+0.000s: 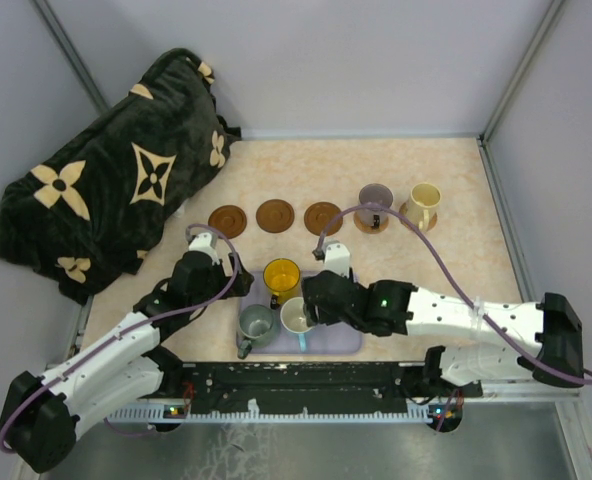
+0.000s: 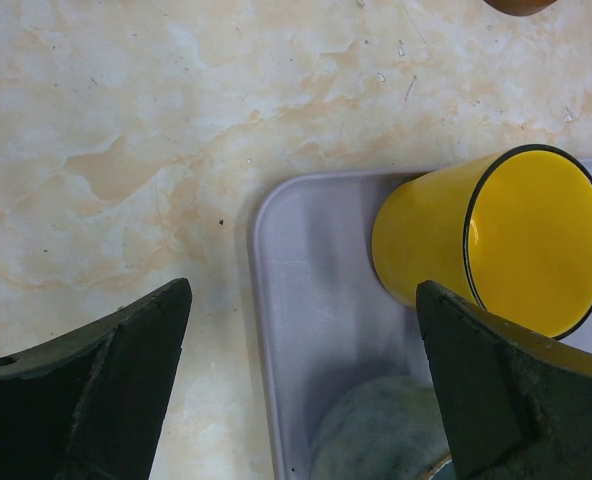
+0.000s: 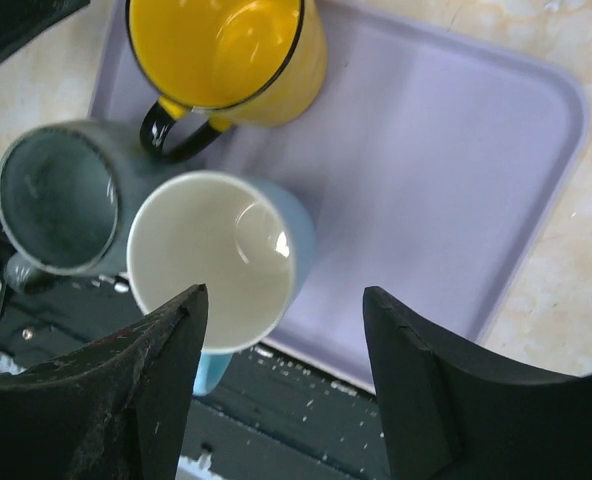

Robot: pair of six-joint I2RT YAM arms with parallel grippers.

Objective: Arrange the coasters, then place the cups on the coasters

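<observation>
Right gripper hangs parted over the lavender tray, holding nothing.
The cream-and-blue mug stands partly beneath one of its fingers, the grey-green mug touching that mug and the yellow mug just ahead. The left gripper gapes wide above the tray's corner. Farther ahead of both grippers, three bare coasters lie in a row, which the purple-grey mug and the beige mug continue.
</observation>
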